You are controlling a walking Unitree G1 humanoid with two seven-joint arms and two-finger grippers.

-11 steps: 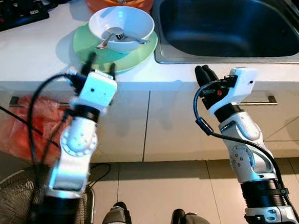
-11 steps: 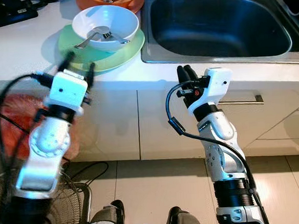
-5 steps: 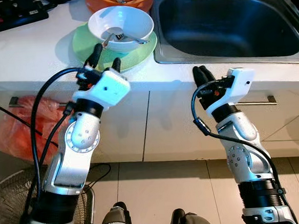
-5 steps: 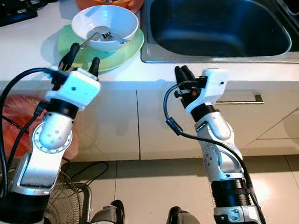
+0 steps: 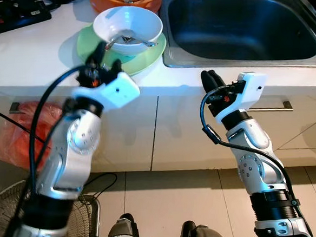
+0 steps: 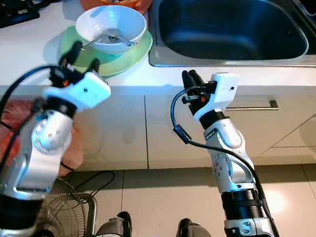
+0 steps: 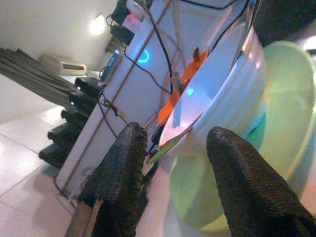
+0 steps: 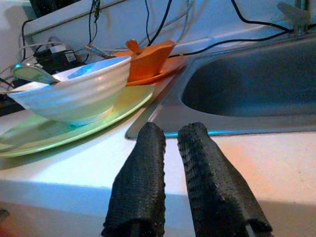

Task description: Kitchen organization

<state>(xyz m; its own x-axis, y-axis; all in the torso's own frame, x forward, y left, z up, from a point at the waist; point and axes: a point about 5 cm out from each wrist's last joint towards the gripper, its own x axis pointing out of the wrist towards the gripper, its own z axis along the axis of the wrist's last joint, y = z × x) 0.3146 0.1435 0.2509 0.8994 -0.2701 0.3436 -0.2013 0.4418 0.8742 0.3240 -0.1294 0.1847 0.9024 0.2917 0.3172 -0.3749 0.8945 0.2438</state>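
A white bowl (image 5: 128, 23) holding a spoon and fork (image 5: 126, 40) sits on a green plate (image 5: 149, 53) on the white counter, left of the sink. My left gripper (image 5: 105, 59) is open at the plate's near rim, fingers pointing at the bowl. In the left wrist view its fingers (image 7: 123, 163) flank the bowl (image 7: 222, 98) and a utensil handle that sticks out. My right gripper (image 5: 209, 75) is shut with nothing in it, just above the counter's front edge before the sink. The right wrist view has its fingers (image 8: 143, 163) pressed together, just above the countertop.
A steel sink (image 5: 238, 26) lies to the right of the plate. An orange bowl (image 5: 125, 0) stands behind the white one, and a black power strip (image 5: 10, 15) lies at the far left. A red bag (image 5: 23, 133) hangs from a cabinet handle, and a fan (image 5: 13, 215) is on the floor below.
My left gripper has turned, keeping its open fingers at the green plate's rim. My right gripper has drifted slightly left.
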